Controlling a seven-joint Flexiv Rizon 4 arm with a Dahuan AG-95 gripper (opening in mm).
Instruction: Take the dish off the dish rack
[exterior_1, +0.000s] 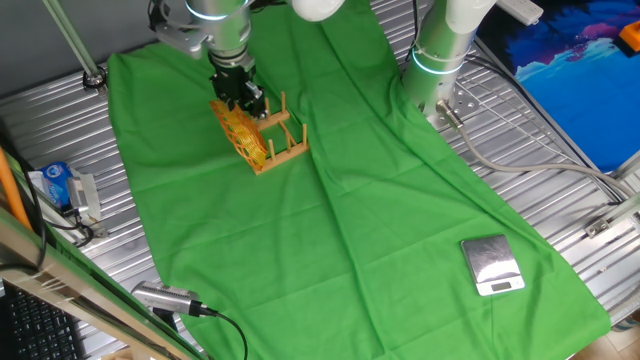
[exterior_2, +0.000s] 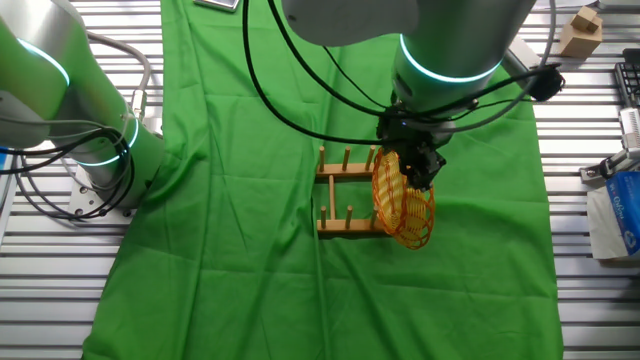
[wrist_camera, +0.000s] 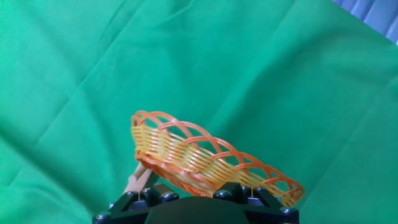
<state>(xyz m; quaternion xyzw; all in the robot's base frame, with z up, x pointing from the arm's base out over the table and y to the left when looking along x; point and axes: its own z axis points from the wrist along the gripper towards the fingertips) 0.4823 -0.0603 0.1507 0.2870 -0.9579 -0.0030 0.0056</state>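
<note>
Oval woven wicker dish (exterior_1: 241, 131), yellow and orange, on edge in pegged wooden rack (exterior_1: 281, 140), gripper open at rim.

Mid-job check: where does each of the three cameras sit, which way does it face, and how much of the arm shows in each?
One fixed view: high at one table end, looking down along the green cloth; shows arm, claw, scale.
The other fixed view: overhead from the opposite side; shows wrist above the dish rack.
Hand view: on the wrist, looking along the claw; only fingertips show.
All share the dish.
</note>
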